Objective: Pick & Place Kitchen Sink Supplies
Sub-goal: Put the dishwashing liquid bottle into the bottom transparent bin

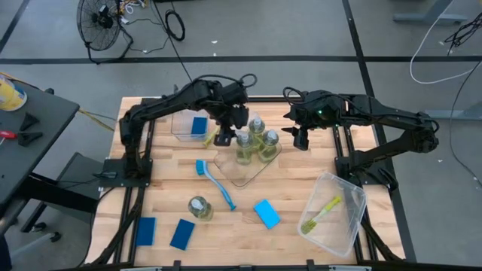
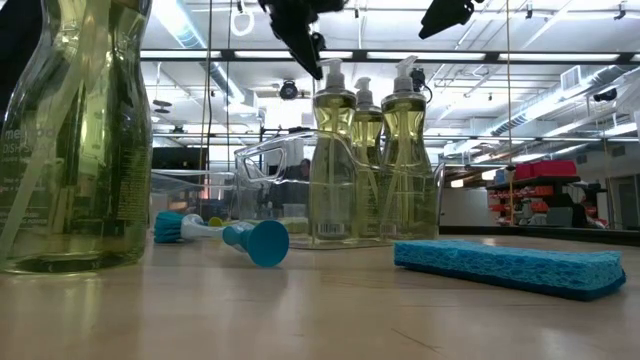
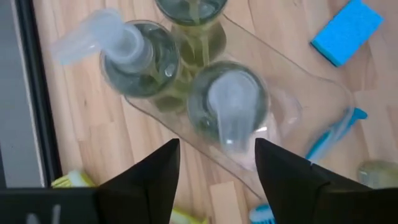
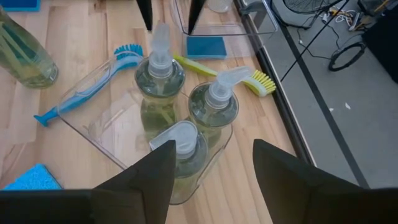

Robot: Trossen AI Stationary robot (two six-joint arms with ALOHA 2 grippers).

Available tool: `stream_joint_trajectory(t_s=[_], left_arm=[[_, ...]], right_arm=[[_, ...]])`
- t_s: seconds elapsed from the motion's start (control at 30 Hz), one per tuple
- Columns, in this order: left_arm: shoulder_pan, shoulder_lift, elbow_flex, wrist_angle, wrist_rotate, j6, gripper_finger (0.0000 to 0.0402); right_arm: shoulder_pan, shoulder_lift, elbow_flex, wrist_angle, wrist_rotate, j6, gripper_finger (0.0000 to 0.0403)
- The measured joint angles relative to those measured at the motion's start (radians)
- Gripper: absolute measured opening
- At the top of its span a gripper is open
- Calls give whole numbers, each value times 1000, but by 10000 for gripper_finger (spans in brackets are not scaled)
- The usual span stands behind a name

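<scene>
Clear plastic tray (image 1: 242, 175): flat, laid near the middle of the wooden table (image 1: 286, 241). 3 pump bottles of yellow-green liquid (image 1: 254, 141) are stood upright on it, close together.

4th bottle (image 1: 200, 208): stood apart, toward the table's near edge, off the tray.

Blue dish brush (image 1: 216, 183): laid flat beside the tray, between it and the lone bottle.

Yellow-green brush (image 4: 219, 70): laid on the table beside the tray and the clear bin (image 1: 181, 128); in the high view it is mostly hidden under the left arm.

Blue sponges: 1 is seen inside that bin (image 1: 199, 125); 1 on the table near the tray (image 1: 266, 213); 2 side by side at the table's near left corner (image 1: 163, 232).

2nd clear bin (image 1: 333, 214): set at the right, tilted, with a yellow-green brush (image 1: 319, 214) lying in it.

Left gripper (image 3: 216, 163): held beside the bottles, high above the yellow-green brush near the tray, jaws apart; contact cannot be judged, though nothing appears gripped.

Right gripper (image 4: 211, 165): held above the tray's far right side, jaws apart, empty.
</scene>
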Motion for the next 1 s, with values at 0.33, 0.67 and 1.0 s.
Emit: stream_joint_trajectory(t_s=[0.33,0.67,1.0], left_arm=[[-15,-179,0,-125,41,-79,199],[-117,-285,0,-262,59,-132,199],[-137,-282,-33,-262,59,-106,193]], right_arm=[[0,0,0,0,-10,10,214],[0,0,0,0,-11,10,214],[0,0,0,0,-12,37,214]])
